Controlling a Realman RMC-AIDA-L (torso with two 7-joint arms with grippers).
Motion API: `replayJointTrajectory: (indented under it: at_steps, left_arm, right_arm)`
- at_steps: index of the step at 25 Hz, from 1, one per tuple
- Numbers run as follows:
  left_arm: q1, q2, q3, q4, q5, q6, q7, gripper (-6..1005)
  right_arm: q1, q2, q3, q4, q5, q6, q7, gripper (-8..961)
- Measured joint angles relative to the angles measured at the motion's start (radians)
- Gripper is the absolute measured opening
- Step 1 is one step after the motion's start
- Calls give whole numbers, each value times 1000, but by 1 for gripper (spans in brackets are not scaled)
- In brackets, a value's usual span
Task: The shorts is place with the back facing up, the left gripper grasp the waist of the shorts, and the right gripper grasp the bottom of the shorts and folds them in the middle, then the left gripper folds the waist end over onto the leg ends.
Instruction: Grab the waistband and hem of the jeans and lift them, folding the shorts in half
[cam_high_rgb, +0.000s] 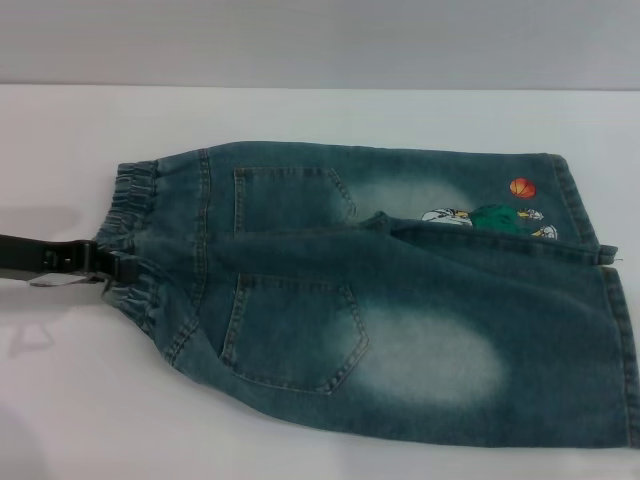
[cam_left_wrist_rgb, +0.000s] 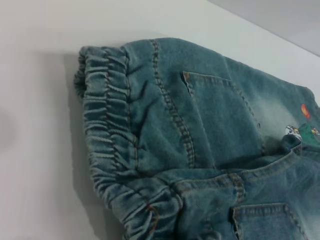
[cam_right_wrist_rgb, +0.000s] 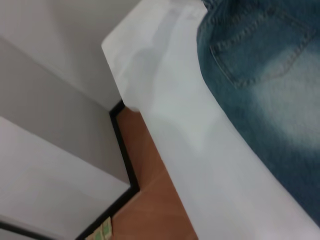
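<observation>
The blue faded denim shorts (cam_high_rgb: 400, 300) lie flat on the white table, back up, with two patch pockets showing. The gathered waist (cam_high_rgb: 140, 240) points left. The leg ends (cam_high_rgb: 620, 350) point right, and the near leg lies slightly over the far one. An orange ball print (cam_high_rgb: 521, 187) marks the far leg. My left gripper (cam_high_rgb: 112, 264) reaches in from the left, its tip at the middle of the waistband. The left wrist view shows the waist (cam_left_wrist_rgb: 107, 125) up close, without fingers. The right gripper is out of view; its wrist camera sees a pocket of the shorts (cam_right_wrist_rgb: 265, 75).
The white table (cam_high_rgb: 80, 400) extends left of and in front of the shorts. A grey wall runs along the back. In the right wrist view the table's edge (cam_right_wrist_rgb: 165, 130) drops to a brown floor (cam_right_wrist_rgb: 150, 200) beside grey panels.
</observation>
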Motion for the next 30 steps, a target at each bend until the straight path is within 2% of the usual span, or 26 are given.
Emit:
replayJointTrajectory:
  at_steps: [9, 15, 20, 30]
  left_arm:
    - [2, -3, 0, 0, 0, 0, 0, 59]
    - [0, -4, 0, 0, 0, 0, 0, 60]
    - [-2, -5, 0, 0, 0, -1, 0, 62]
    - [-6, -12, 0, 0, 0, -1, 0, 65]
  right_arm:
    - [1, -11, 98, -29, -157, 32, 8, 539]
    - [-4, -11, 109, -32, -224, 104, 39, 538]
    - [-11, -1, 104, -34, -228, 169, 61, 538]
    - [-13, 34, 102, -39, -229, 223, 63, 537]
